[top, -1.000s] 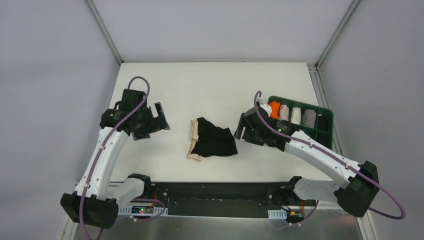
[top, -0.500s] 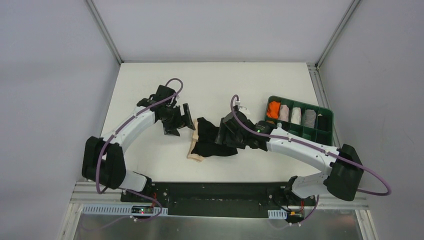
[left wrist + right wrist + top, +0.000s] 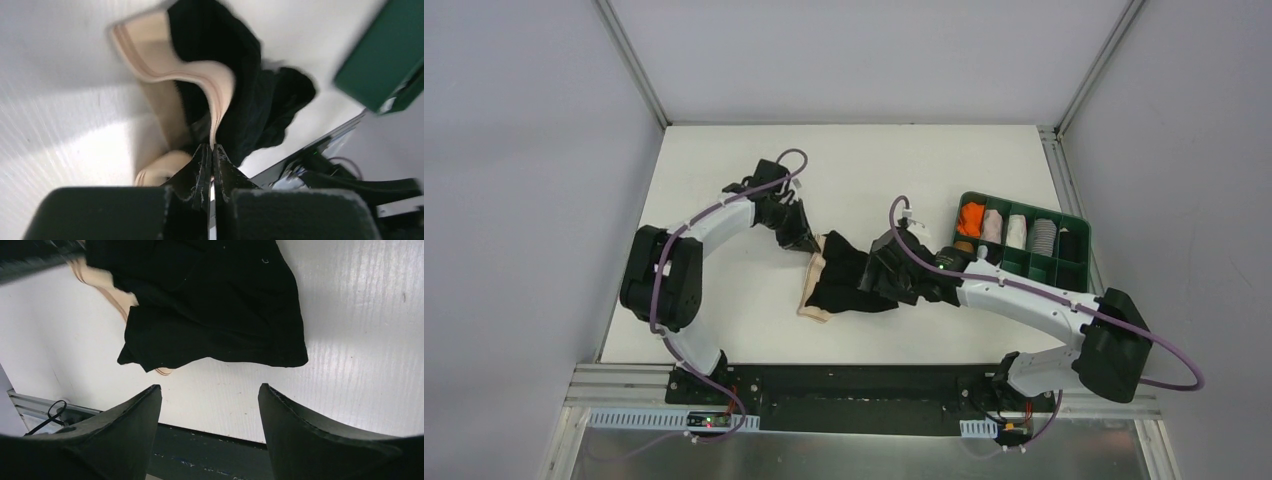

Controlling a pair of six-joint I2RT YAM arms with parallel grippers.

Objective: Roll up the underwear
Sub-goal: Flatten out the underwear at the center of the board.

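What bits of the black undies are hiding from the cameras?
Top view: the right gripper covers the right side of the underwear.
Right wrist view: the picture's top edge cuts off its upper part.
Left wrist view: blur smears it; the right edge cuts off the green tray.

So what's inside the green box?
In the green box, the far row holds an orange roll, a white roll and a grey roll. The right arm hides its near-left corner.

— What is everything resting on?
— A white table (image 3: 724, 300).
— And what lies on it?
— Black underwear (image 3: 854, 285) with a beige waistband, crumpled near the middle. A green compartment tray (image 3: 1064, 270) holding rolled garments (image 3: 1016, 230) sits at the right edge, apart from the underwear.
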